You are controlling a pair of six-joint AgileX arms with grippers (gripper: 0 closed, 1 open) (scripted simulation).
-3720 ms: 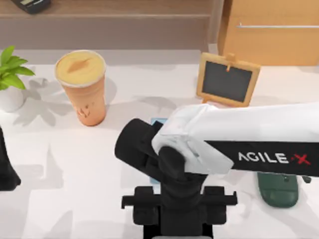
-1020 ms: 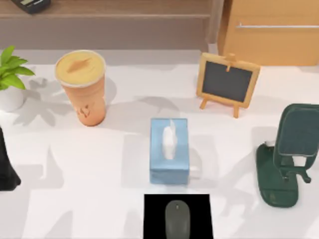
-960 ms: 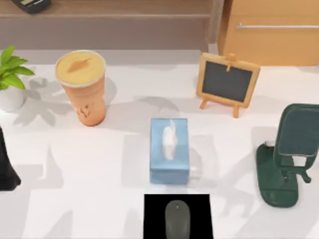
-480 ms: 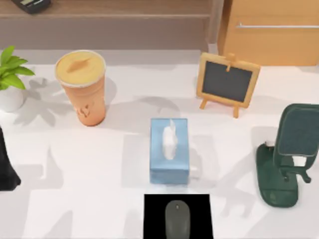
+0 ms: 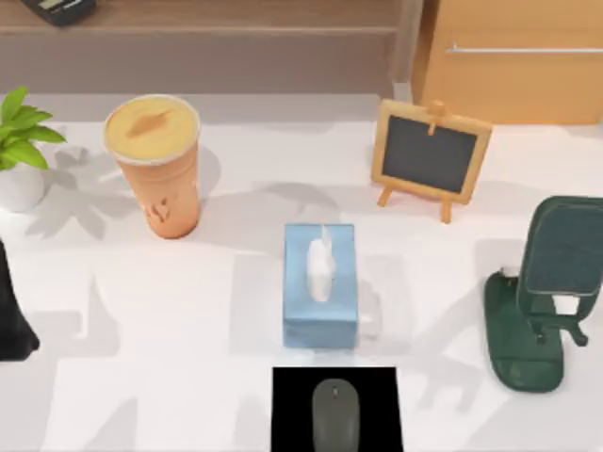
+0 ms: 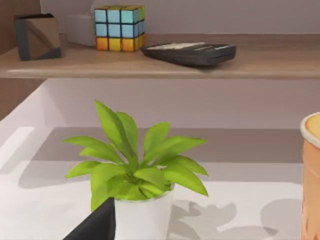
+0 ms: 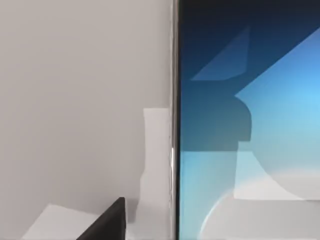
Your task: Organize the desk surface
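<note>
You are looking down on the desk surface [image 5: 170,311], the broad white tabletop that runs from edge to edge of the top view. At its front edge, near the middle, a grey computer mouse [image 5: 335,414] lies on a black square mat [image 5: 287,410]. Just behind the mat stands a light blue tissue box [image 5: 320,287], apart from it. Toward the back left an orange drink cup [image 5: 155,169] stands upright, and a potted plant [image 5: 19,155] in a white pot sits at the left edge. A small wooden-framed chalkboard [image 5: 431,155] stands toward the back right, and a dark green phone stand [image 5: 542,301] sits at the right edge. The left arm [image 5: 11,315] shows as a dark shape at the left edge. You cannot tell how either gripper's jaws stand.
</note>
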